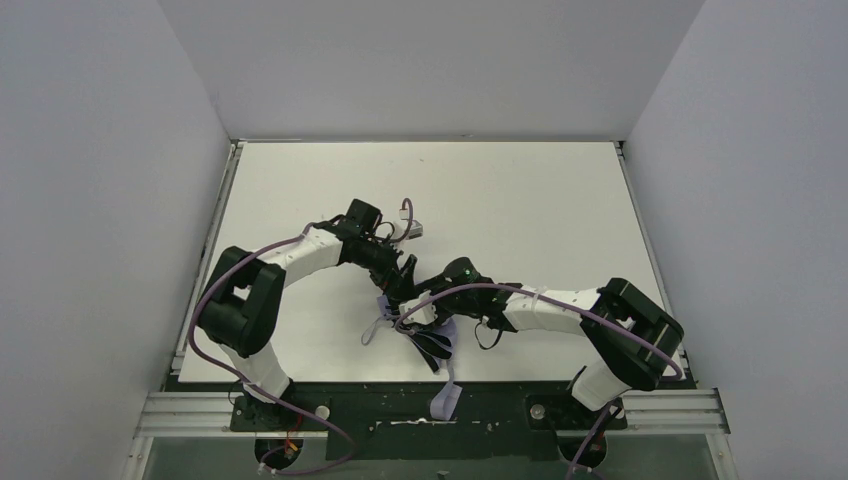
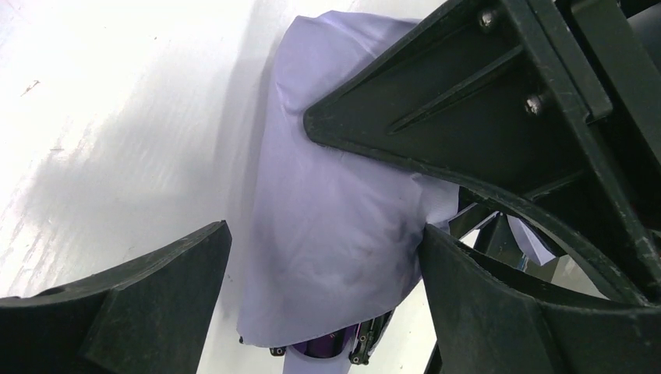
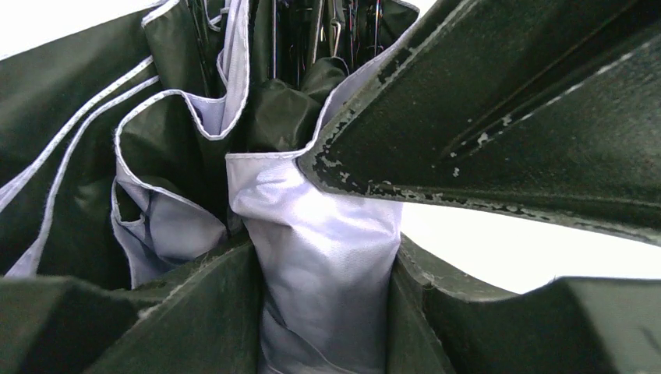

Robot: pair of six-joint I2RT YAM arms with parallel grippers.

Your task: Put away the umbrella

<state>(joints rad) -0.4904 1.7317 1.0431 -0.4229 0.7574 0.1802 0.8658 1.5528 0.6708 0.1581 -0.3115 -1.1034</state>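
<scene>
Nearby, at the bottom middle of the top view, the umbrella (image 1: 440,345) lies half folded on the table (image 1: 520,200), and one lavender end reaches out over the near edge. Its canopy is not yet closed: loose pleats, black inside and lavender outside, spread to both sides.

A little higher in the frame, the right gripper (image 3: 326,249) pinches one lavender fold between its fingers. I think it holds the cloth there so that the bundle does not slide while the other arm works.

Just above it, toward the centre, the left gripper (image 2: 323,234) stands wide apart and grasps nothing, with lavender fabric lying between its fingers. It seems placed there in order to gather the pleats together. Whether the cloth touches its fingers, I cannot tell.
</scene>
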